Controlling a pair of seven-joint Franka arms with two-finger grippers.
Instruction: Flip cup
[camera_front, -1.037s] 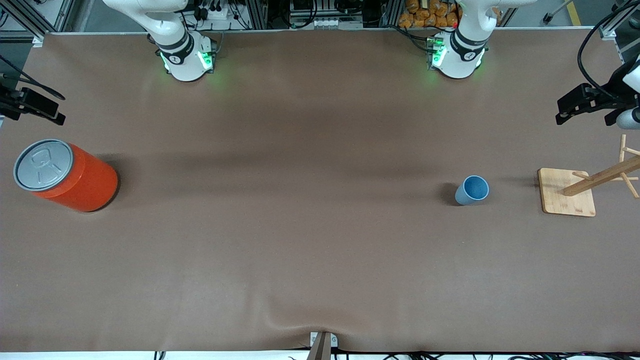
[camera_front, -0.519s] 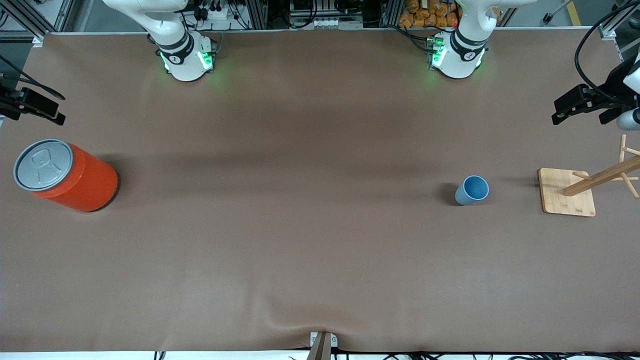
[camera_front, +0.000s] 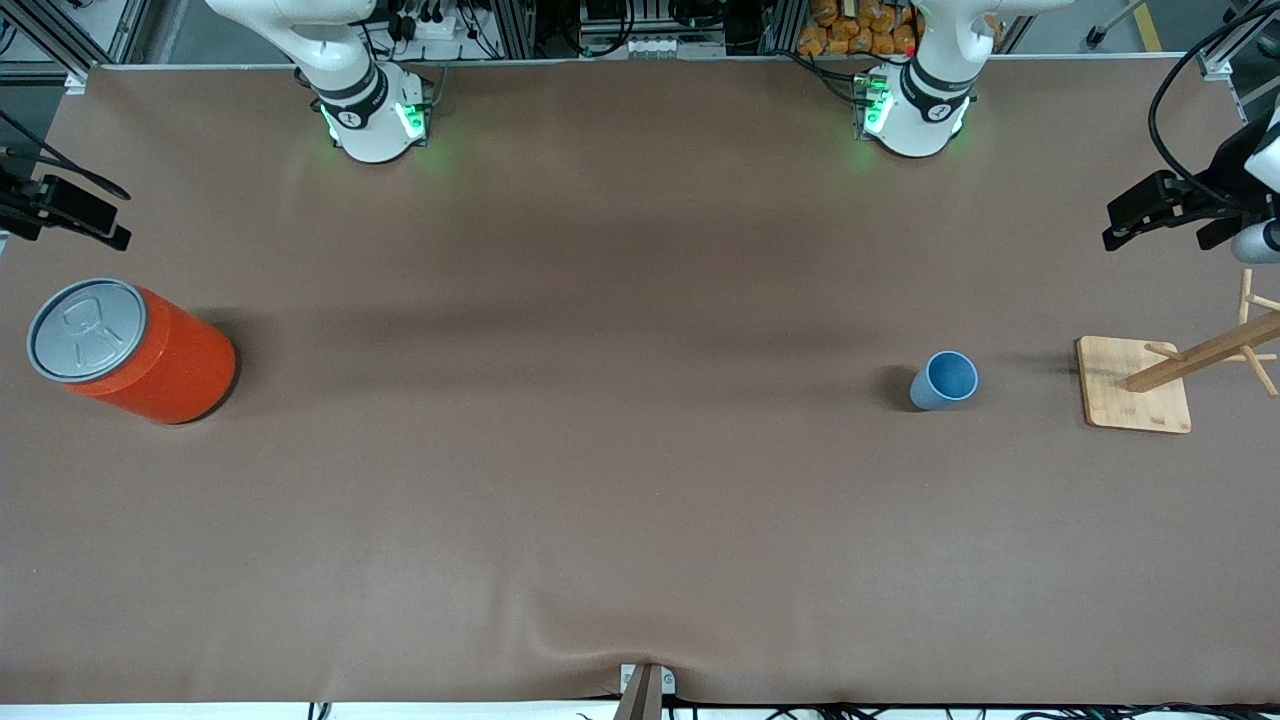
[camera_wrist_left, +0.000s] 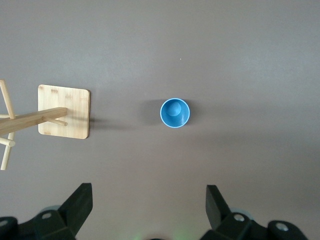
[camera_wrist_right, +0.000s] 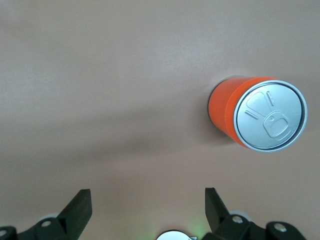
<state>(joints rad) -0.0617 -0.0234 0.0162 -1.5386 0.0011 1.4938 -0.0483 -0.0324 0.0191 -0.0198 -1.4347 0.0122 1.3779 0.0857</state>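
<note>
- The cup (camera_front: 944, 380) (camera_wrist_left: 175, 113) stands upright on the brown table (camera_front: 620, 450), mouth up, toward the left arm's end. Nothing touches it.
- The wooden rack (camera_front: 1200, 355) (camera_wrist_left: 30, 122), an upright pegged post on a square base, stands near the cup but apart from it, closer to the table's end on the left arm's side.
- The left gripper (camera_wrist_left: 149, 200) hangs high over the table at that end, fingers spread wide with nothing between them. Its wrist view looks down on the cup and the rack.
- In the front view the left gripper (camera_front: 1120, 230) shows only at the picture's edge, so its exact height is hard to judge.
- The orange can (camera_front: 130, 350) (camera_wrist_right: 257, 114) with its grey pull-tab lid stands upright at the right arm's end, well apart from the cup.
- The right gripper (camera_wrist_right: 149, 200) waits above the table near the can, fingers wide apart and empty; it shows in the front view too (camera_front: 115, 235).
</note>
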